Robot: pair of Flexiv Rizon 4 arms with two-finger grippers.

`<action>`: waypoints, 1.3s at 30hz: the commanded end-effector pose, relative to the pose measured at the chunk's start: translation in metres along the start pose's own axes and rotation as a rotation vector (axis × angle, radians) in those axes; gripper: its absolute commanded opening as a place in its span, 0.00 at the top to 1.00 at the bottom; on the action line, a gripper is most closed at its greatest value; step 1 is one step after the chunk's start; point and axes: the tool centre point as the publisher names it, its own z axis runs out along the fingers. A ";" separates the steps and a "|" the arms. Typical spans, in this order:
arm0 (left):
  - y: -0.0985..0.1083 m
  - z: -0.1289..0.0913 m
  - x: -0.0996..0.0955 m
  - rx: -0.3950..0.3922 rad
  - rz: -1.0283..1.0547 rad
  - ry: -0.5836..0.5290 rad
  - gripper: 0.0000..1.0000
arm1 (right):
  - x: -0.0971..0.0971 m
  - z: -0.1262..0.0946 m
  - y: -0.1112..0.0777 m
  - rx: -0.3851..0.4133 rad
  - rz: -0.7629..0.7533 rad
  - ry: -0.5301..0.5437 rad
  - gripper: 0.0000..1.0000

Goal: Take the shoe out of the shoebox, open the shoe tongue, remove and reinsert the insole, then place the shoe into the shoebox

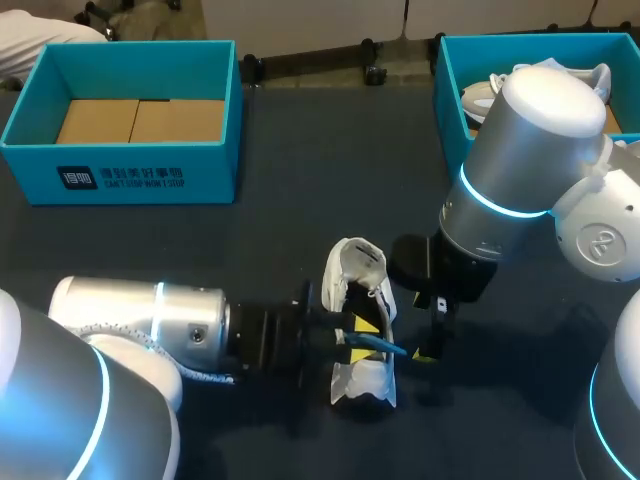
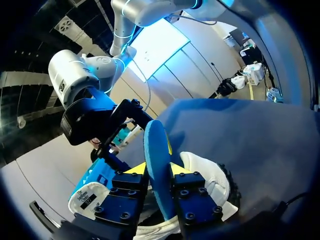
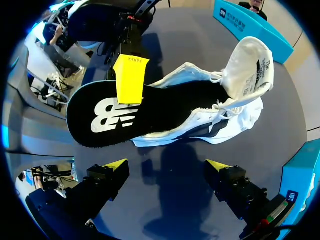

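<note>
Near the middle of the table the white shoe (image 1: pixel 358 275) lies with its long axis running near to far, its opened tongue at the far end. The insole (image 2: pixel 154 155) runs along the same line. Its forward part is tucked into the shoe's mouth, and its broad heel end sticks out toward the near side.

The left gripper (image 1: pixel 360 340) reaches in from the left, square across that axis. Its yellow-tipped fingers are pinched on the exposed part of the insole, one on each face.

The right gripper (image 3: pixel 167 172) hangs just to the right of the shoe with its fingers spread wide, touching nothing. The shoe's side faces it.

Since the insole has to slide lengthwise, I judge the left arm must travel along the shoe, not across it. The right arm is the nearer one to steady the shoe.
</note>
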 end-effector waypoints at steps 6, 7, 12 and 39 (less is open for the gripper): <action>-0.006 0.006 -0.004 -0.009 -0.014 0.102 0.74 | 0.001 0.001 -0.001 -0.001 0.000 -0.001 0.00; -0.006 0.007 -0.002 -0.012 -0.021 0.116 0.78 | 0.001 0.001 -0.001 -0.001 0.000 -0.001 0.00; -0.001 0.008 0.002 -0.026 -0.027 0.143 1.00 | 0.001 0.001 -0.001 -0.001 0.000 -0.001 0.00; 0.033 0.006 0.001 -0.076 0.165 0.007 1.00 | 0.001 0.001 -0.001 -0.001 0.000 -0.001 0.00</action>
